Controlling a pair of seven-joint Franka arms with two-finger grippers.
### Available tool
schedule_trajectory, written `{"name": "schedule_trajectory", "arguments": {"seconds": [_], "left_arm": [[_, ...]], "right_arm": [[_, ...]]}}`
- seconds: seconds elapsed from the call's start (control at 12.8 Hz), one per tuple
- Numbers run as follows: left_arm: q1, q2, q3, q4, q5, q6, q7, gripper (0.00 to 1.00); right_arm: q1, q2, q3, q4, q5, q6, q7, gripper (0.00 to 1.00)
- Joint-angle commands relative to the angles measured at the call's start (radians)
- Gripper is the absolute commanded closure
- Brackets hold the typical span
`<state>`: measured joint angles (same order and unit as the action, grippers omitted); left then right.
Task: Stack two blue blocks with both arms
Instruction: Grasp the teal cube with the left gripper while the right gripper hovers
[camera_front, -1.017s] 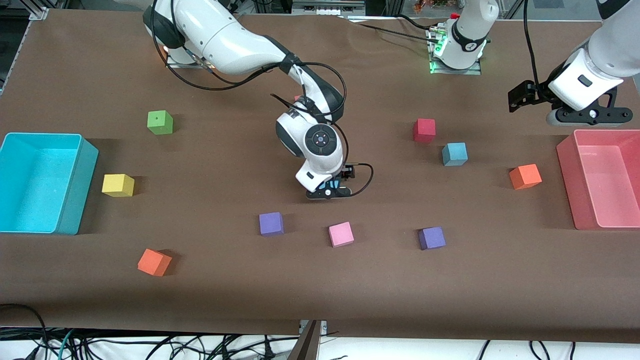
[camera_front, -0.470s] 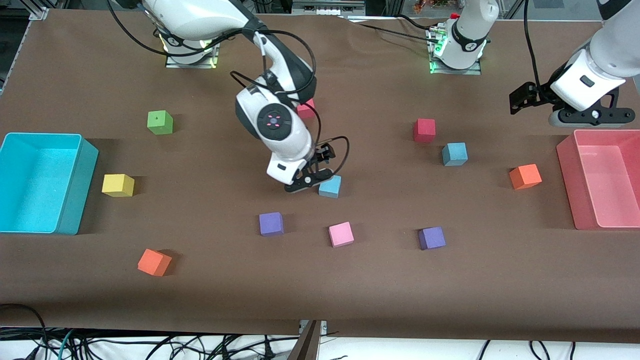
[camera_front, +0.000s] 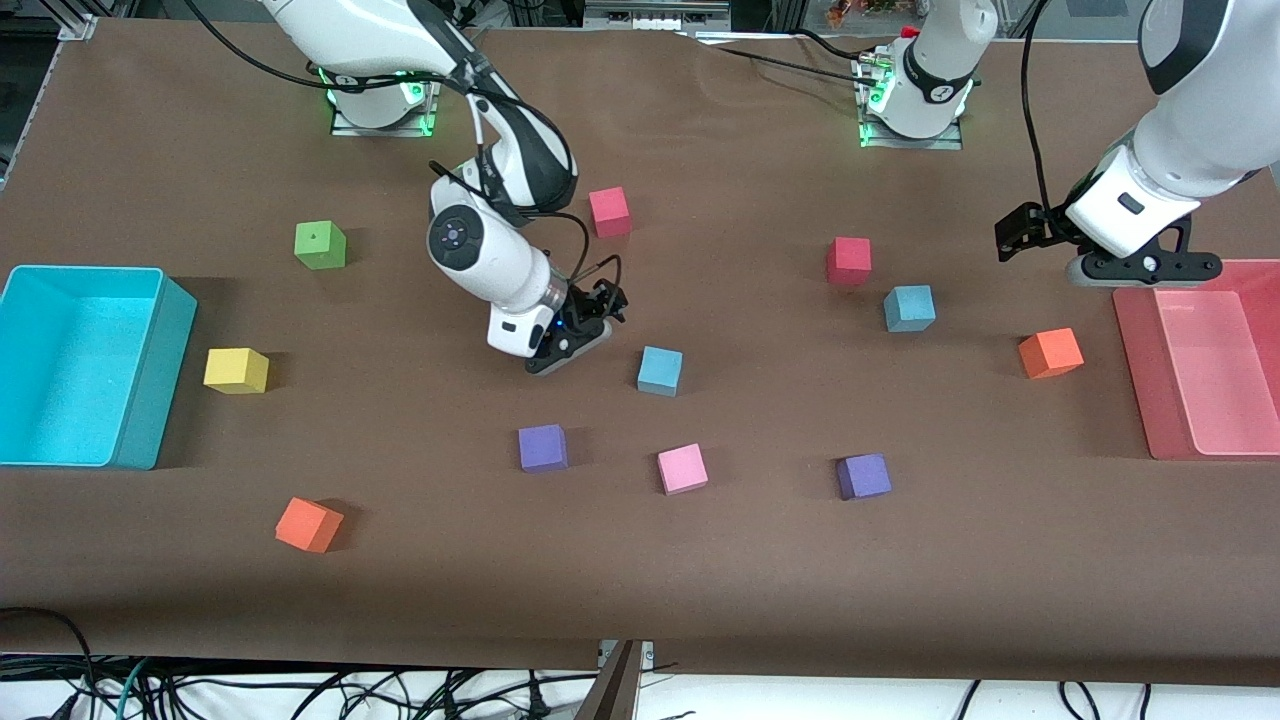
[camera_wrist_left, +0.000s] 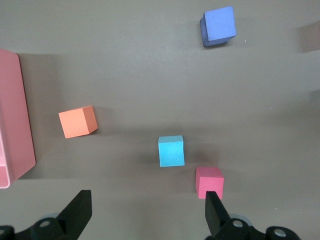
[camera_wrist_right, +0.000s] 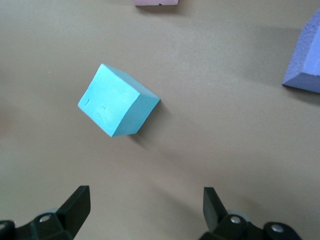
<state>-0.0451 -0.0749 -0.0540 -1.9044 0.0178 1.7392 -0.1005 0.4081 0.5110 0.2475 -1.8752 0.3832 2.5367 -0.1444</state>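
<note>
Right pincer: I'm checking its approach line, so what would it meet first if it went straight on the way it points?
Probably the bare brown table. The open right pincer points down at cloth, with the light blue cube just off its centre line, though depth is unclear.

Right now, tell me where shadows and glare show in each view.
Front view: soft shadows beside each block; green lamps glow at both arm bases. Right wrist view: the blue block casts a faint shadow. Left wrist view: even light, no glare; the other blue block looks sharp.
</note>
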Motion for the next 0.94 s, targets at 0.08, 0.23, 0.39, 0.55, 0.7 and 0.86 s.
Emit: {"name": "schedule_trajectory", "arguments": {"seconds": [0.08, 0.23, 0.39, 0.55, 0.7, 0.86], "left_arm": [[0.007, -0.014, -0.009, -0.033, 0.019, 0.039, 0.008, 0.0], [0.004, -0.008, -0.007, -0.063, 0.019, 0.083, 0.004, 0.0], [0.004, 0.0, -0.009, -0.17, 0.019, 0.217, 0.004, 0.0], [-0.002, 0.048, -0.009, -0.278, 0.011, 0.416, 0.004, 0.0], [-0.004, 0.098, -0.009, -0.362, 0.011, 0.596, 0.004, 0.0], [-0.006, 0.144, -0.009, -0.425, 0.011, 0.708, 0.004, 0.0]], "right_arm": [[-0.1, -0.03, 0.093, -0.091, 0.063, 0.11, -0.173, 0.0], [-0.098, 0.029, 0.11, -0.091, 0.074, 0.216, -0.237, 0.0], [-0.098, 0.066, 0.124, -0.081, 0.072, 0.274, -0.244, 0.0], [-0.094, 0.072, 0.124, -0.041, 0.074, 0.231, -0.254, 0.0], [-0.094, 0.072, 0.118, 0.007, 0.119, 0.113, -0.257, 0.0], [-0.091, 0.076, 0.115, 0.015, 0.286, 0.097, -0.372, 0.0]]}}
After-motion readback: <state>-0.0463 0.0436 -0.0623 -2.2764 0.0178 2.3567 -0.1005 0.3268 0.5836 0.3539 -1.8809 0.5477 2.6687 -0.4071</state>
